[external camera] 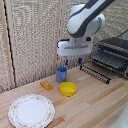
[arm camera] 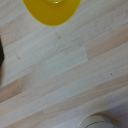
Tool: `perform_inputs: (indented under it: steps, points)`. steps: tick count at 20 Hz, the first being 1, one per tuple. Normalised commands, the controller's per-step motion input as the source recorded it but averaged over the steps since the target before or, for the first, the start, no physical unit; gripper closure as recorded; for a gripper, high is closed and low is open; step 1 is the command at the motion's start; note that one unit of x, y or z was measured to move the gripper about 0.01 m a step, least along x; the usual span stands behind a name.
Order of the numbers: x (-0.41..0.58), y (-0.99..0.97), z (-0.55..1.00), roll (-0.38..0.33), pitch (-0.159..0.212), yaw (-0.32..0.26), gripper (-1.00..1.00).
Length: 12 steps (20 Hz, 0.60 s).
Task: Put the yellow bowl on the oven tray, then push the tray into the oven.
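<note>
The yellow dish (external camera: 68,89) sits on the wooden table, in front of a blue cup (external camera: 61,74). My grabber (external camera: 72,62) hangs above and a little behind the dish, clear of it, with its blue-tipped fingers (external camera: 66,62) apart and nothing between them. The baking sheet (external camera: 102,56) sticks out of the oven (external camera: 116,54) at the exterior view's right. In the wrist view the yellow dish (arm camera: 52,10) shows partly at the picture's edge on the pale wood; my fingers do not show there.
A large white floral-rimmed plate (external camera: 31,110) lies near the table's front at the exterior view's left. A small orange block (external camera: 46,85) lies beside the blue cup. A woven screen stands behind. A pale round object (arm camera: 98,121) shows at the wrist view's edge.
</note>
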Motion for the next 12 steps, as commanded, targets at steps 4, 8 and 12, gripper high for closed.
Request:
perform_inputs:
  steps: [4, 8, 12]
  points:
    - [0.032, -0.23, -0.6, -0.035, -0.02, -0.001, -1.0]
    - [-0.006, -0.09, -0.52, -0.053, -0.001, 0.0, -1.0]
    - [-0.026, -0.06, -0.5, -0.087, 0.0, 0.002, -1.0]
